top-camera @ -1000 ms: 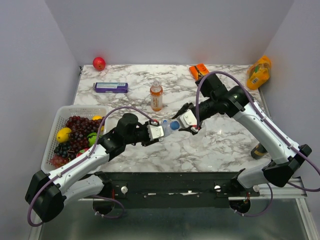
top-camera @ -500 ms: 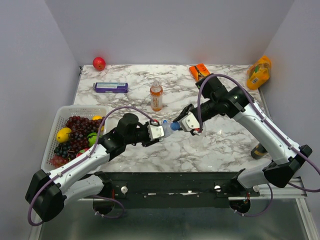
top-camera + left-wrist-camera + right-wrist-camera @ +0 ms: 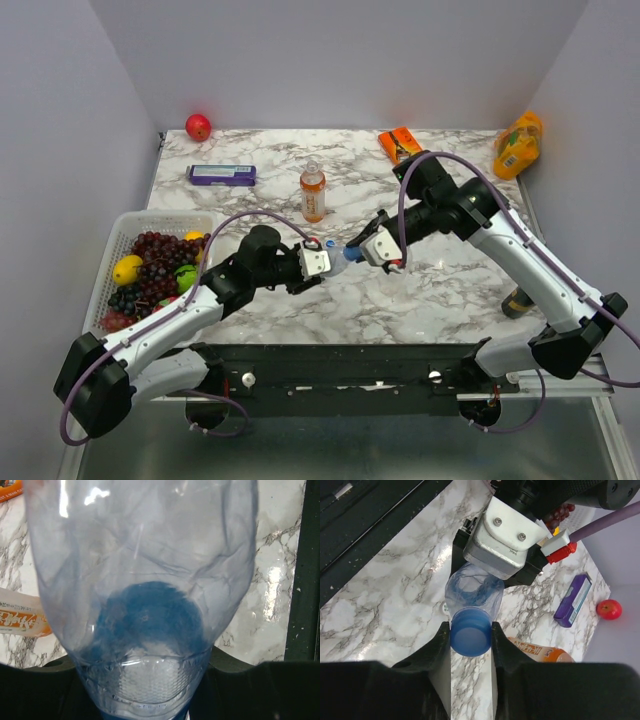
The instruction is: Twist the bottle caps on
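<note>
A clear bottle (image 3: 334,257) hangs tilted above the table's middle, my left gripper (image 3: 318,262) shut on its base end. That bottle (image 3: 140,570) fills the left wrist view, and the blue cap (image 3: 147,615) shows through it. My right gripper (image 3: 470,636) is shut on the blue cap (image 3: 470,631), which sits at the mouth of the bottle (image 3: 472,592). Its fingers (image 3: 437,650) press the cap's two sides. The orange-liquid bottle (image 3: 313,194) stands upright further back. A small whitish round thing (image 3: 444,608) lies on the marble, half hidden by the held bottle.
A white basket (image 3: 113,238) of grapes and fruit stands at the left. Along the back are a red apple (image 3: 198,127), a purple box (image 3: 221,175), an orange carton (image 3: 398,143) and a yellow-orange pouch (image 3: 517,145). A dark can (image 3: 515,301) stands near the right edge.
My right gripper has closed on the blue cap and hardly moved, the cap still at the bottle's mouth. The left arm has kept its hold and barely moved.
</note>
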{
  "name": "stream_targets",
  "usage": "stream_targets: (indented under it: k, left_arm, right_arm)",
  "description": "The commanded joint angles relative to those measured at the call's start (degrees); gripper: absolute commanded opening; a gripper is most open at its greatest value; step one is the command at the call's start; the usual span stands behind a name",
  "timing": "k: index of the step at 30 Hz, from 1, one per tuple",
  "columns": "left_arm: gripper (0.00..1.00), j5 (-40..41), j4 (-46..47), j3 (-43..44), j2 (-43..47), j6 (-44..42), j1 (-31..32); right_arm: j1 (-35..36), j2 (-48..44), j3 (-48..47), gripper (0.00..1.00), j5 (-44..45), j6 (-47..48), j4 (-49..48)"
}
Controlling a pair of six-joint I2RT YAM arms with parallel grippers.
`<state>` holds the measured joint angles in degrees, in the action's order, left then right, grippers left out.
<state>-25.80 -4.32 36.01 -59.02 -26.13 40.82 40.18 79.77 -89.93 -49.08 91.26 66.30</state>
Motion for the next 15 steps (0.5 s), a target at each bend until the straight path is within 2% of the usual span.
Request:
stream_targets:
  k: [1,2,3,4,5,6,7,8,9,10,11,12,13,14,15]
  left_arm:
    - [0.00,1.18,3.52,1.53,0.13,2.66,-0.39]
    - [0.00,2.50,4.05,1.17,0.40,3.01,-0.39]
    - [0.00,5.30,8.32,0.47,0.84,3.54,-0.30]
    - [0.00,7.93,10.88,-1.62,2.15,4.93,-0.21]
    - [0.00,16.57,13.61,-2.69,2.86,5.21,0.05]
    - [0.00,21.19,19.46,-3.57,3.56,5.30,0.92]
    - [0.00,25.06,21.96,-4.53,4.61,4.43,1.19]
    - [0.00,29.36,24.07,-4.46,4.71,3.72,1.28]
    - [0.00,34.97,27.22,-4.28,4.71,2.59,1.28]
    - [0.00,38.25,28.65,-3.50,4.19,1.44,1.63]
    - [0.00,40.89,29.88,-3.14,3.92,-1.09,1.72]
    - [0.00,45.27,31.72,-2.79,3.40,-3.38,1.98]
    - [0.00,47.23,32.52,-2.35,2.26,-5.75,2.85]
    - [0.00,49.25,33.40,-1.74,1.46,-11.17,3.47]
    - [0.00,51.44,35.24,-1.56,0.76,-13.57,4.09]
  right_arm:
    - [0.60,1.69,-2.26,0.05,-3.04,-6.75,0.32]
    - [0.60,2.75,-4.79,0.01,-2.78,-10.54,0.06]
    - [0.51,3.89,-6.29,0.00,-2.25,-15.89,-2.38]
    - [0.34,7.30,-7.88,0.00,-0.94,-27.60,-3.71]
    - [0.16,9.33,-10.33,0.00,0.20,-33.55,-4.59]
    - [0.07,12.05,-15.75,0.00,1.95,-40.05,-5.82]
    - [-0.28,14.60,-19.89,0.00,4.41,-50.99,-5.31]
    - [-0.89,20.37,-23.76,0.00,4.34,-55.71,-4.18]
    - [-1.94,23.21,-31.63,0.00,4.17,-60.45,-1.55]
    - [-2.30,26.11,-35.97,0.00,5.30,-69.72,0.39]
    - [-2.91,29.53,-39.93,0.00,4.44,-74.08,2.67]
    - [-4.31,34.70,-43.80,0.00,2.78,-78.56,6.61]
    - [-5.19,37.10,-46.45,0.00,-1.85,-88.70,7.95]
    - [-5.55,37.56,-43.00,0.00,-3.11,-92.98,7.96]
    - [-5.64,34.26,-37.91,0.00,-4.95,-94.50,3.88]
